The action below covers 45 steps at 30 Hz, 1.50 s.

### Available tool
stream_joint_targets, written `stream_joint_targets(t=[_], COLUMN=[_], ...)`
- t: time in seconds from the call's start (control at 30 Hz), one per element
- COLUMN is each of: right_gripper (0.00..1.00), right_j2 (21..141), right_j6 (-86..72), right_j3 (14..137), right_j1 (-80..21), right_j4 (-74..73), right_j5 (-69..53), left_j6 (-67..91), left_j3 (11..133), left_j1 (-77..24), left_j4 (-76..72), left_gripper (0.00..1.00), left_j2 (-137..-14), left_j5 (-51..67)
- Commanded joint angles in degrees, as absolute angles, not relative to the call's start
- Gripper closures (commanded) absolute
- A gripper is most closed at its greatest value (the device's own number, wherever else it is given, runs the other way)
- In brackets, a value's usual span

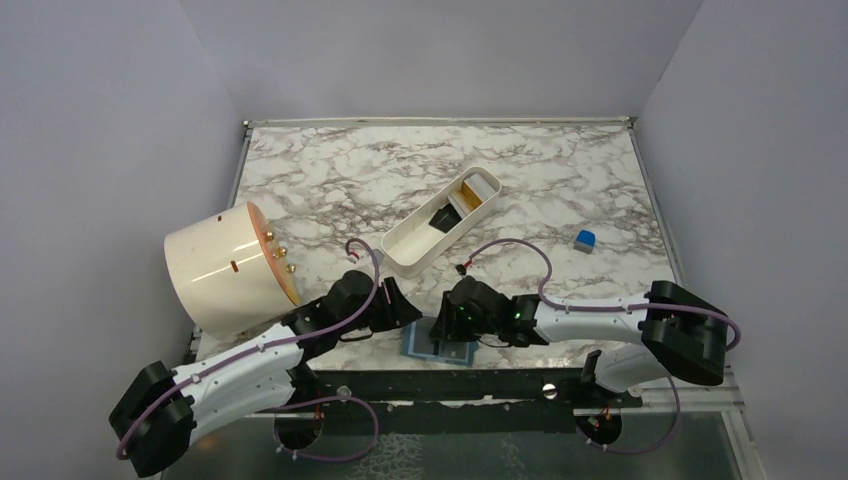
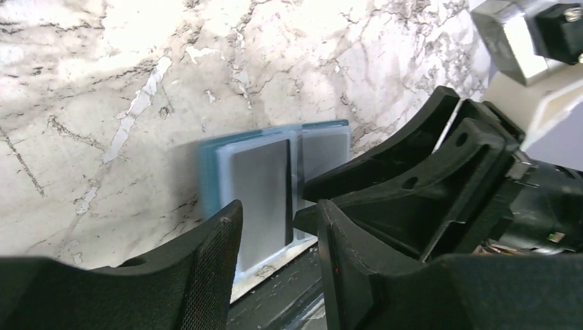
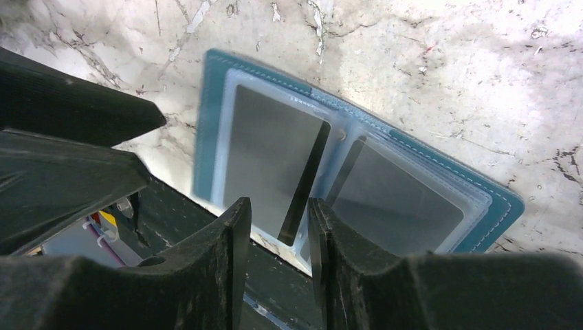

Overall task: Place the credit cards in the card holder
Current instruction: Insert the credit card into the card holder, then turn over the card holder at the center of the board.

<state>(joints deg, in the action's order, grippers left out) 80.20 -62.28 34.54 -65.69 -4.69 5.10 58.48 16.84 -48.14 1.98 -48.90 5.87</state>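
Note:
The teal card holder [image 1: 441, 346] lies open at the table's near edge. In the right wrist view [image 3: 495, 206] both clear pockets hold a grey card [image 3: 268, 158], with a dark strip along the left card's inner edge. It also shows in the left wrist view [image 2: 210, 172]. More credit cards [image 1: 470, 192], gold, white and black, lie in the white tray [image 1: 410, 250]. My left gripper [image 2: 277, 210] is open and empty just above the holder's left half. My right gripper [image 3: 278, 204] is narrowly open and empty over the fold. The two grippers nearly meet [image 1: 425, 318].
A cream cylinder [image 1: 228, 265] lies on its side at the left, close to my left arm. A small blue cube [image 1: 585, 239] sits at the right. The holder lies just short of the dark front rail [image 1: 500, 385]. Walls close in the table on three sides.

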Motion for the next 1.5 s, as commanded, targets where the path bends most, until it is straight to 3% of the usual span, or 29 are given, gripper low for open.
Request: stream_joint_targets(t=[0.0,0.3,0.57,0.77,1.07,1.47], right_gripper=[0.64,0.65,0.81,0.95,0.99,0.99], right_j2=[80.46,83.79,85.16,85.03,85.95,86.5], right_j6=[-62.46,-63.36,-63.0,-63.85,-64.2,-64.61], right_j3=[34.83,35.23,34.55,32.35,30.79,29.8], right_j1=[-66.36,-66.46,-66.63,-66.71,-66.7,-66.67], right_j4=[-4.72,-3.69,-1.67,-0.13,1.14,2.9], right_j5=[5.42,5.48,5.27,6.4,6.01,5.63], left_j6=[57.16,59.54,62.03,60.94,56.02,57.04], left_j3=[17.77,12.77,10.29,12.37,18.0,16.3], left_j1=[-48.34,-48.33,-48.34,-48.33,-48.34,-48.34], left_j4=[5.79,-2.93,-9.16,-3.19,6.8,1.22], left_gripper=[0.53,0.5,0.5,0.49,0.46,0.45], left_j2=[-46.81,-48.41,-51.14,-48.69,-44.63,-46.18], left_j5=[3.47,8.6,11.83,9.93,4.83,9.45])
